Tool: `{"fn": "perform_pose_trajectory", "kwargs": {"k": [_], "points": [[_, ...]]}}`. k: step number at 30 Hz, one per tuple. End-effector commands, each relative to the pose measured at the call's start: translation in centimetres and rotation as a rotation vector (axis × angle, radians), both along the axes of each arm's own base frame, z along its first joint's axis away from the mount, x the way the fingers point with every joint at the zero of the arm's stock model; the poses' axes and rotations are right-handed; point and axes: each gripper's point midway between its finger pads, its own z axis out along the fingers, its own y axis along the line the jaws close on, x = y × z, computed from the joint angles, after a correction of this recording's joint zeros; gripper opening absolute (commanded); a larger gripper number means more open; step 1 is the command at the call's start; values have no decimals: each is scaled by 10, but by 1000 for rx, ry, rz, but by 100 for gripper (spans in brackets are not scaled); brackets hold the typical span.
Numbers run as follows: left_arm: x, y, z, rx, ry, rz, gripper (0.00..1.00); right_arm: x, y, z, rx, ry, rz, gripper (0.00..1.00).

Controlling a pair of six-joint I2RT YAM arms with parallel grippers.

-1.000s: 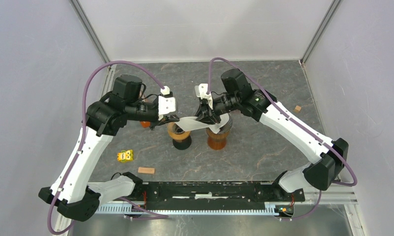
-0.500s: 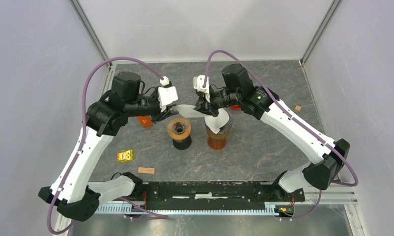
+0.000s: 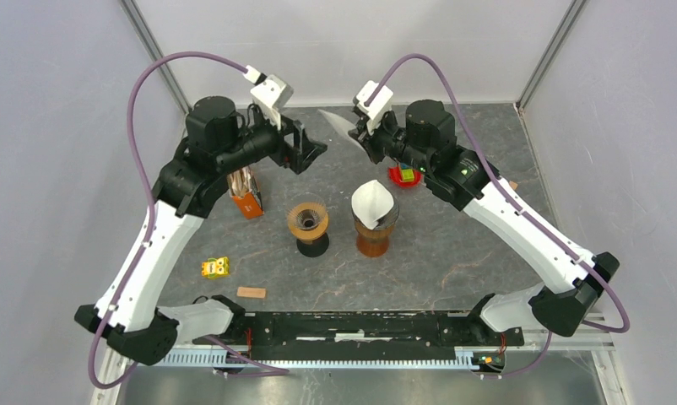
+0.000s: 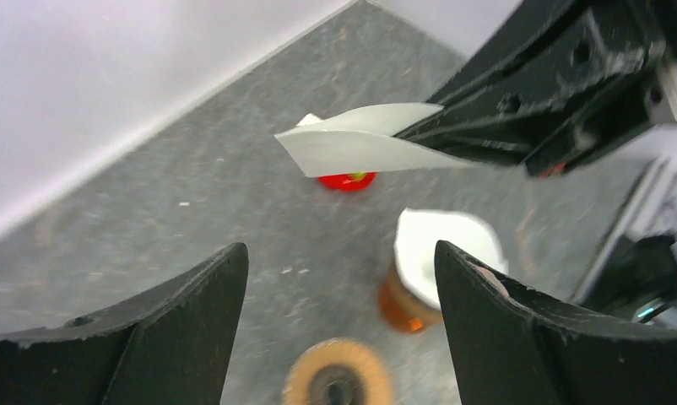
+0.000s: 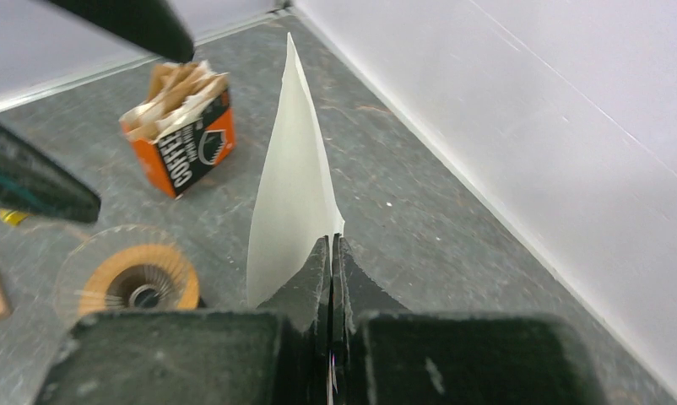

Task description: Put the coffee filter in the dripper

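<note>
My right gripper [image 3: 355, 135] is shut on a flat white coffee filter [image 3: 335, 119], held high over the back of the table. In the right wrist view the filter [image 5: 293, 181] stands edge-up out of the closed jaws [image 5: 331, 246]. My left gripper [image 3: 308, 153] hangs open and empty a short way left of the filter [image 4: 360, 139]. The ribbed amber dripper [image 3: 308, 220] sits on a black base below and between both grippers, and it shows under the left gripper's fingers [image 4: 339, 384]. Beside it an amber cup [image 3: 373, 236] holds another white filter [image 3: 373, 202].
An orange box of filters [image 3: 246, 194] stands left of the dripper. A red dish [image 3: 403, 175] lies behind the cup. A yellow toy [image 3: 215, 267] and a wooden block [image 3: 251, 292] lie at the front left, and a small block [image 3: 511, 186] at the right.
Both arms rose and drew apart toward the back. The left gripper let go of the filter and opened. The right gripper carried the filter up, away from the cup.
</note>
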Motion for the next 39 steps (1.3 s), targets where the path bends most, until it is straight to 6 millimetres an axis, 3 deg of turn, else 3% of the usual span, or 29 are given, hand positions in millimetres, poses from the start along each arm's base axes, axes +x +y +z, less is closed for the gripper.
{"fn": "perform_pose_trajectory", "kwargs": {"k": [1, 9, 15, 30, 39], "points": [[12, -30, 20, -290, 218, 15, 87, 25, -18, 27, 110, -26, -215, 0], [24, -51, 26, -413, 344, -3, 87, 32, -17, 14, 75, -33, -284, 0], [30, -54, 22, -437, 385, 11, 86, 33, -15, 4, 53, -36, -301, 0], [55, -61, -5, -418, 436, 72, 72, 30, -6, -10, 31, -22, -283, 0], [62, -55, -18, -387, 434, 125, 55, 32, -12, -10, 18, -37, -323, 0]]}}
